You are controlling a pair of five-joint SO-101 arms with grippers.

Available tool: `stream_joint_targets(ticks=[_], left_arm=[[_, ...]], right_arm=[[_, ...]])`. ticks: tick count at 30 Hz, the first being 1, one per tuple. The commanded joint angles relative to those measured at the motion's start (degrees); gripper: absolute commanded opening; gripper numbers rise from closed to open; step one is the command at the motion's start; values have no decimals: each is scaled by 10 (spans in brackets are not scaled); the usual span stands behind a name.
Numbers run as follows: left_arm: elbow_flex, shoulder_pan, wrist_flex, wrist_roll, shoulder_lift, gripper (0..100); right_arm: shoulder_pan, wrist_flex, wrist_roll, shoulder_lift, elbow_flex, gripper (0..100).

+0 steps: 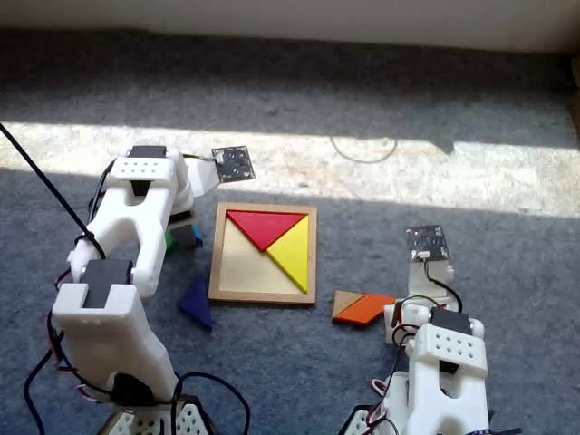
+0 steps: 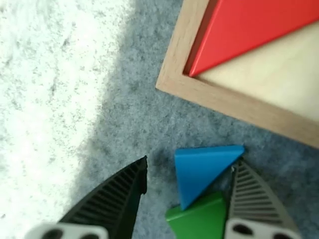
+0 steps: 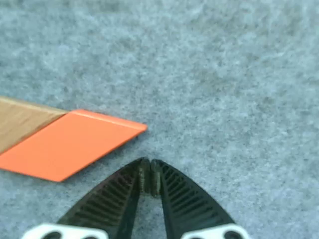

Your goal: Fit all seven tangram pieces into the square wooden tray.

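The square wooden tray lies on the grey carpet with a red triangle and a yellow triangle inside it. My left gripper is open just left of the tray, its fingers either side of a light blue triangle and a green piece. The tray's corner and the red triangle lie just beyond. A dark blue triangle rests by the tray's near left corner. My right gripper is shut and holds nothing, beside an orange parallelogram that touches a tan piece.
A sunlit band crosses the carpet behind the tray, with a thin cable loop in it. The orange parallelogram and the tan piece lie right of the tray's near right corner. Open carpet lies to the far right.
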Motion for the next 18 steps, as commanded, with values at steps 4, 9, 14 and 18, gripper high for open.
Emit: stream_joint_targets(ticks=[4,9,14,18], left_arm=[[-16,46,-16,-11,1,252],[-16,69,-15,-10,4,252],[-12,58,-13,-11,5,252],[-12,41,-12,-10,5,201]], right_arm=[[2,-22,-3,0,2,4],[2,-22,-3,0,2,4],[2,-22,-2,0,2,4],[2,-22,-2,0,2,4]])
